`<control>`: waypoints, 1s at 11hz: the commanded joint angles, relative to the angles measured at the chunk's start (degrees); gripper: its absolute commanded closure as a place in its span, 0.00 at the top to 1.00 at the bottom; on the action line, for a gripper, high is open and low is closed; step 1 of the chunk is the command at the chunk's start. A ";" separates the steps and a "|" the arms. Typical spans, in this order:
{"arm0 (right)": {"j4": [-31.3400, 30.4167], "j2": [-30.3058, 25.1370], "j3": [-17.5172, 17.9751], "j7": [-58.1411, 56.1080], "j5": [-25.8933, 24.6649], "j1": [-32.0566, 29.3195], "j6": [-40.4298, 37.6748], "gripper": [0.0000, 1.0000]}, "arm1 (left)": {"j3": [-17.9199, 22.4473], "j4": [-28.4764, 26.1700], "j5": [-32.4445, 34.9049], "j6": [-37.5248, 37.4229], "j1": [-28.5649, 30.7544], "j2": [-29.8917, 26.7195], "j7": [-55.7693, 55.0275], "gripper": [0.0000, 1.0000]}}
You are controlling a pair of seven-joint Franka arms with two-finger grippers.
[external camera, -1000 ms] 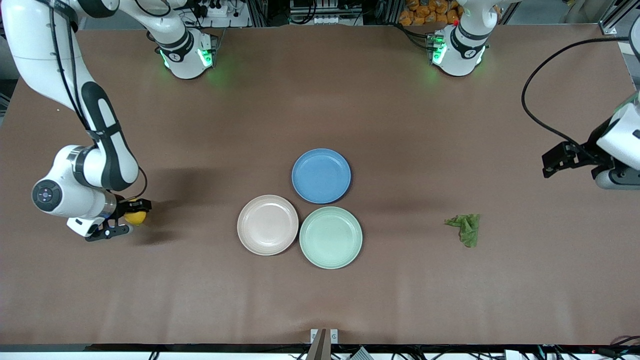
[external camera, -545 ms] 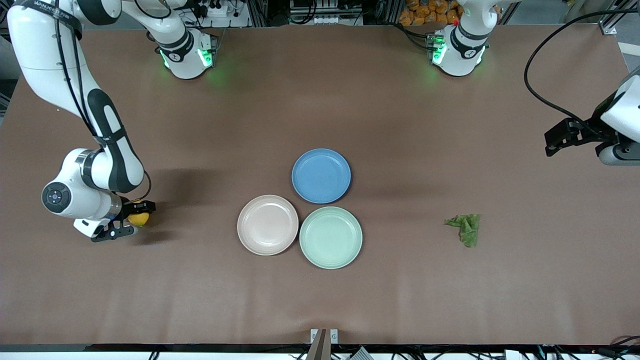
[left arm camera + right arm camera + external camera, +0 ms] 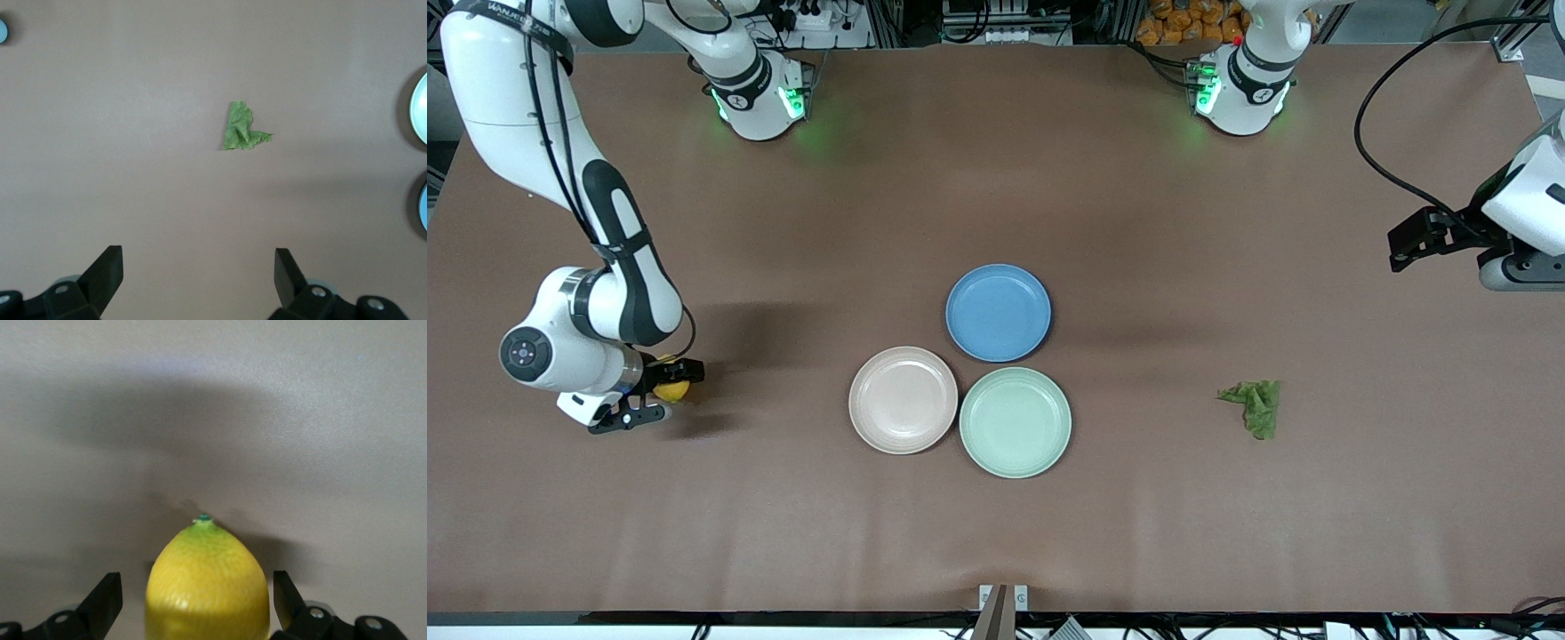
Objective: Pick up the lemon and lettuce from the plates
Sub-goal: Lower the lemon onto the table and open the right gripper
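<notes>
The yellow lemon [image 3: 671,389] lies on the bare table at the right arm's end, off the plates. My right gripper [image 3: 663,392] is low around it, fingers open, with a gap on each side in the right wrist view [image 3: 207,587]. The dark-green lettuce [image 3: 1256,404] lies on the table toward the left arm's end, also off the plates; it shows in the left wrist view [image 3: 243,128]. My left gripper [image 3: 1405,244] is open and empty, up in the air over the table's left-arm end. The beige-pink plate [image 3: 903,400] and mint plate [image 3: 1015,422] are empty.
A blue plate [image 3: 998,312], also empty, lies near the two others in the table's middle, farther from the front camera. Brown table surface lies between the plates and each arm's end.
My left gripper has drawn away from the lettuce toward the robots' bases. My right gripper has shifted slightly around the lemon. The lemon and lettuce have stayed put.
</notes>
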 commanded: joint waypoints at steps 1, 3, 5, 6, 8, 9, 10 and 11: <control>6.46 -1.66 1.04 0.42 0.02 -0.63 -10.91 1.00 | 0.04 -2.17 -1.18 -0.38 0.95 -2.53 -0.94 1.00; 8.66 -2.99 1.04 0.95 0.02 -0.28 -14.17 1.00 | 0.13 -4.88 -2.75 -0.29 1.12 -4.71 -0.94 1.00; 11.30 -4.47 1.04 4.27 0.11 -0.71 -18.65 1.00 | 0.31 -5.78 -3.47 -0.12 2.26 -5.25 -0.85 1.00; 11.13 -7.10 1.13 9.77 0.11 -0.54 -20.06 1.00 | 0.31 -5.78 -3.47 0.15 2.35 -5.25 -0.77 1.00; 10.78 -11.84 1.83 16.22 0.02 -0.63 -23.84 1.00 | 0.31 -5.60 -3.47 0.50 2.27 -5.25 -0.94 1.00; 10.78 -14.22 1.83 18.16 0.02 -0.71 -25.95 1.00 | 0.22 -5.51 -3.64 1.37 2.35 -5.25 -0.94 1.00; 10.87 -16.07 2.44 18.44 0.02 -0.98 -27.45 1.00 | 0.22 -5.43 -4.51 1.73 2.27 -5.25 -1.03 1.00; 10.87 -18.52 3.06 19.49 -0.07 -1.24 -29.90 1.00 | 0.22 -5.42 -6.18 1.82 2.27 -5.25 -1.03 1.00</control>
